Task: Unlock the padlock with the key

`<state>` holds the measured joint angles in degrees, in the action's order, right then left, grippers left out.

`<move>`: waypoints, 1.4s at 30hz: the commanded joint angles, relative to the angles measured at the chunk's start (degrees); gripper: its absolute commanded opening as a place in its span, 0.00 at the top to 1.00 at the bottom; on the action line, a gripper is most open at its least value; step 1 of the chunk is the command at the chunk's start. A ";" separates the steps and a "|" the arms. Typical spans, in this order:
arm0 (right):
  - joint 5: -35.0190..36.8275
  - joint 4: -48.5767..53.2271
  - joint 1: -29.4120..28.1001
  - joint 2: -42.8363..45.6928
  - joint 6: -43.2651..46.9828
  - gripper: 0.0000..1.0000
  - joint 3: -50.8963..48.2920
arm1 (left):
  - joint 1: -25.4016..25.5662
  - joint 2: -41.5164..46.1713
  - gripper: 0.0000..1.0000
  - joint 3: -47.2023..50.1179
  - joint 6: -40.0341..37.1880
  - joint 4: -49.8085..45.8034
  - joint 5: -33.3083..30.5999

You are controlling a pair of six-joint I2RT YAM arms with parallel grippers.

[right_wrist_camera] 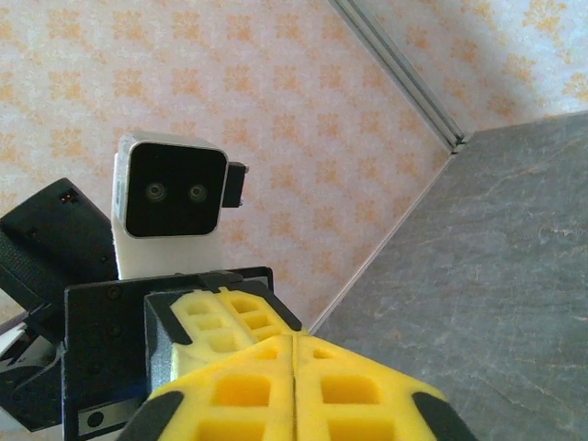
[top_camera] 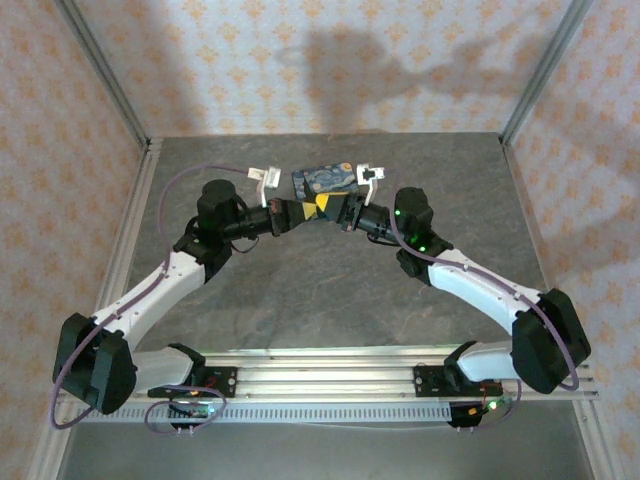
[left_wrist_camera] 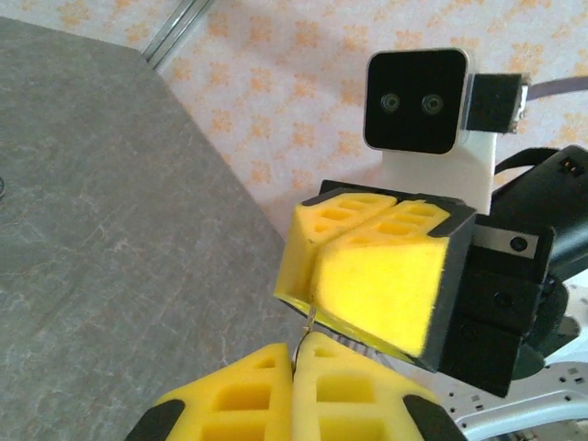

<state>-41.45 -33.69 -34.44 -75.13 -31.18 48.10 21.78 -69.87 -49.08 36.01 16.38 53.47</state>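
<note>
Where the two black-and-white robot arms lean in over the grey stone-patterned table (top_camera: 330, 300), their tips meet above its far middle, just in front of the blue swirl-painted rectangular tin (top_camera: 322, 180). The left gripper (left_wrist_camera: 294, 366) is clenched, its yellow foam pads pressed flat together on the thin pale gold metal key (left_wrist_camera: 309, 329), which pokes out of their seam. The key's far end reaches the lower edge of the right gripper (right_wrist_camera: 294, 354), just beside it. That gripper's yellow pads also meet with no gap to see; what they pinch cannot be told.
</note>
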 commanded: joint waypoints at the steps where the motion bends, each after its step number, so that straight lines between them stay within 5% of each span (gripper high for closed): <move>1: -2.09 0.82 0.60 1.51 -2.37 0.73 1.73 | 0.47 2.30 1.00 -2.78 -6.57 -5.94 -0.40; 4: -5.29 3.28 0.64 0.98 -2.90 0.60 3.62 | 0.46 2.78 1.00 -3.05 -7.96 -6.88 0.21; 10: -7.09 3.77 0.38 0.61 -3.21 0.59 3.41 | 0.45 2.81 1.00 -3.55 -8.09 -6.32 2.57; 14: -8.46 4.11 -0.36 -0.09 -2.86 0.68 3.80 | 0.43 2.77 1.00 -4.25 -8.93 -7.59 3.69; 19: -7.30 4.36 -0.54 0.12 -2.24 0.98 3.32 | 0.46 2.74 1.00 -4.84 -9.82 -9.18 4.18; 22: -5.57 4.26 -0.54 0.57 -1.57 1.00 2.73 | 0.46 2.43 1.00 -5.19 -9.24 -9.50 3.84; 25: -3.54 3.82 -0.52 1.38 -1.20 1.00 1.72 | -0.10 1.66 0.63 -5.41 -6.74 -8.76 4.09; 27: -3.03 3.31 -0.60 1.74 -1.16 1.00 1.30 | -0.66 1.02 0.56 -4.88 -3.70 -6.46 4.17; 42: -1.63 2.14 -0.56 1.72 -1.27 1.00 0.81 | -0.93 -0.02 0.73 -2.78 0.40 -0.19 6.12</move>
<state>-44.27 -28.93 -34.72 -74.50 -33.39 49.65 20.97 -70.04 -52.05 36.05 12.84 57.74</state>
